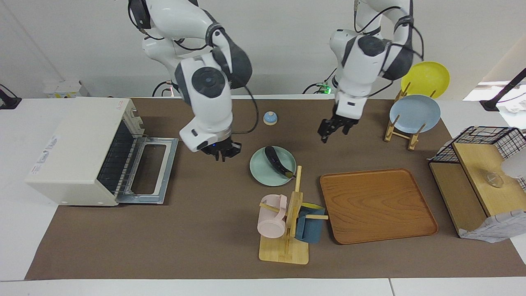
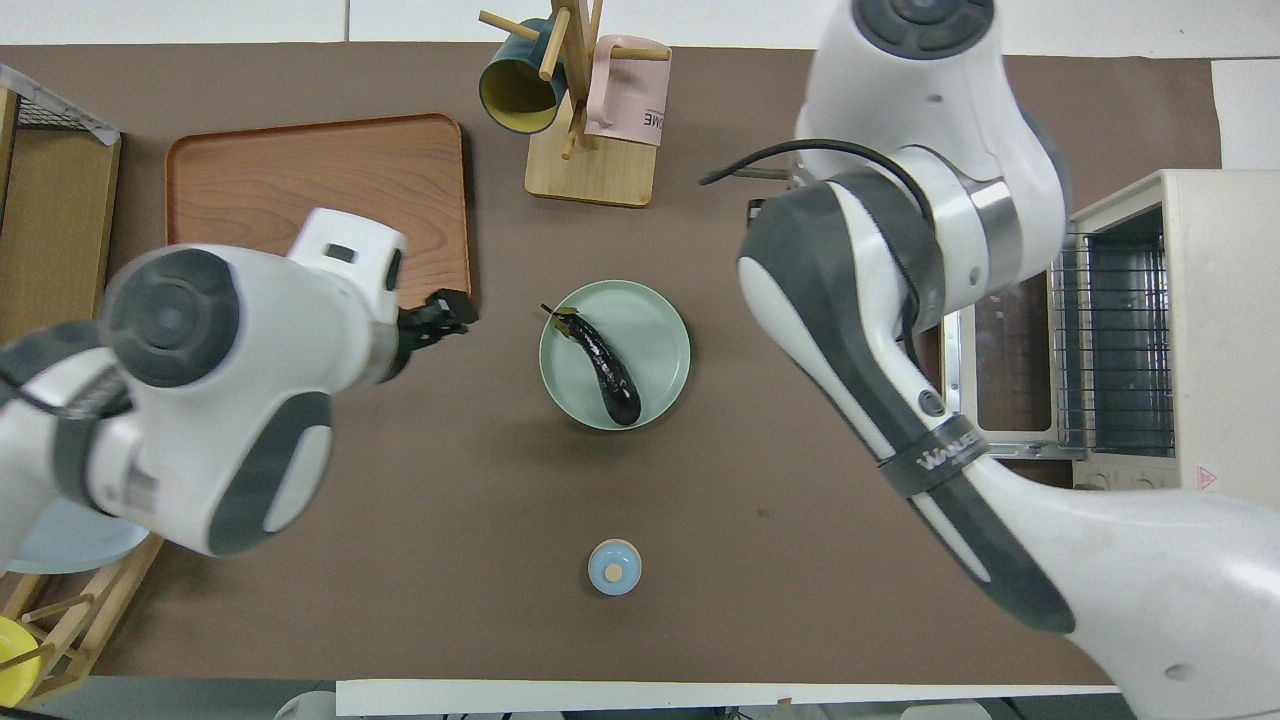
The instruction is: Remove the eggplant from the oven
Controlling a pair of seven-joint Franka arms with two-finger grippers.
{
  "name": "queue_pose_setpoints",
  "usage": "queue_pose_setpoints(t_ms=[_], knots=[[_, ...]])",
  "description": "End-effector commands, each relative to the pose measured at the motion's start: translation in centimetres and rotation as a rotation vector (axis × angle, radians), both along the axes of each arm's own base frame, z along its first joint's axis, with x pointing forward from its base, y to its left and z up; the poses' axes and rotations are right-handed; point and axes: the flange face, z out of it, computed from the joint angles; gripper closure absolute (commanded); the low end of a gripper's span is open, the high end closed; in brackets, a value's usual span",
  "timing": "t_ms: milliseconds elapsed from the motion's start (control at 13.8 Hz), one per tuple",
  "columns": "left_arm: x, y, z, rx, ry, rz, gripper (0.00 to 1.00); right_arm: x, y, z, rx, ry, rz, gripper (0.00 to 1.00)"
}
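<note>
The eggplant [image 1: 279, 161] lies on a pale green plate [image 1: 259, 172] at the middle of the facing view, clear of both grippers; its dark body runs diagonally across the plate and its green stem tip sits at the plate's rim, toward the mug rack [image 1: 292, 213] just below it in that frame. In the overhead view the same eggplant [image 2: 605, 365] crosses the plate [image 2: 660, 330] at the frame's centre.

The oven [image 1: 78, 152] stands at the left of the facing view with its door [image 1: 150, 170] dropped flat and the wire rack [image 1: 117, 158] showing inside; no vegetable shows on it. The right gripper [image 1: 224, 151] hangs above the brown mat in the gap between the open door and the plate, holding nothing, a little to the left of the eggplant in that frame; its jaws are nearly closed. In the overhead view that gripper is hidden under its own arm.

The left gripper [image 1: 335, 128] hangs over the mat to the upper right of the plate in the facing view, above the wooden tray [image 1: 378, 205] in the frame, its jaws fully open and empty. In the overhead view it [image 2: 440, 318] shows left of the plate, at the tray's corner [image 2: 300, 180].

A small blue bell [image 1: 270, 118] sits above the plate in the facing view. A plate rack with a blue dish [image 1: 415, 114] and a yellow dish [image 1: 427, 78] stands at the upper right.
</note>
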Motion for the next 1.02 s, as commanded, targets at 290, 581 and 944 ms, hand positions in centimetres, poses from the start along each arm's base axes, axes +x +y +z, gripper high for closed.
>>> queue_pose_setpoints(t_ms=[290, 581, 944], knots=[[-0.1, -12.1, -11.4, -0.023, -0.004, 0.043, 0.12, -7.4, -11.6, -13.4, -0.101, -0.003, 0.079, 0.98], [0.2, -11.9, -11.3, 0.034, 0.042, 0.023, 1.0, -6.9, -12.6, -12.5, -0.251, 0.029, 0.234, 0.98], [7.0, -4.5, -8.5, 0.081, 0.073, -0.107, 1.0, -4.0, -15.6, -3.4, -0.308, 0.1, 0.374, 0.98]])
